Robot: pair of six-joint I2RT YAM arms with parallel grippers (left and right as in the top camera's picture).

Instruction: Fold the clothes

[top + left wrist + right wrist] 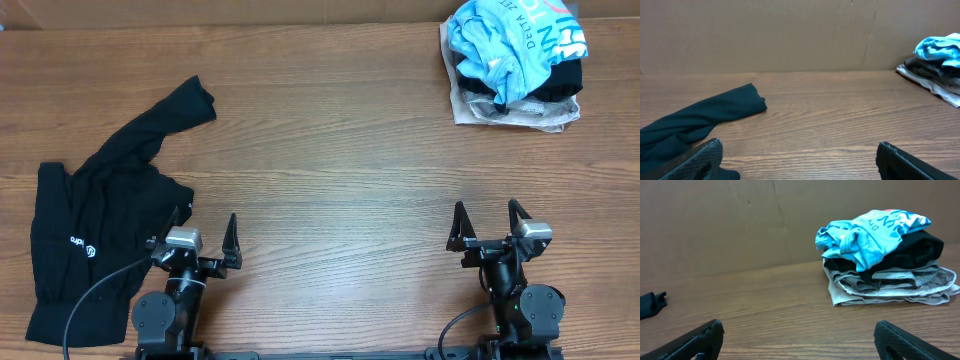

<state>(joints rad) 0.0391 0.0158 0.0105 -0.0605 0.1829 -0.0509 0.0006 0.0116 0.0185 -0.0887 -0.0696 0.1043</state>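
both arms sit low at the near edge of the table (330, 150), each one folded over its base, with the gripper pointing forward across the wood.

the left gripper (205, 222) has its two fingers spread wide and there is nothing between them. in the left wrist view the fingers (702, 157) are at the two bottom corners, with bare wood in the gap. the black shirt (90, 230) lies crumpled to the left of this gripper. its body is just beside the left finger and runs back along the arm, but i cannot tell if they touch. a small white logo (82, 245) shows on the cloth. one sleeve (710, 114) reaches forward and left of the hand and ends flat on the table.

the right gripper (486, 210) is also wide open and empty, and nothing is near it. well ahead of it, a little to its right, is a pile: a light blue tee (865, 235) on top, a dark garment (920, 247) under it, and a beige garment (890, 287) at the bottom. far to its left, the sleeve end of the shirt is just visible in the right wrist view.
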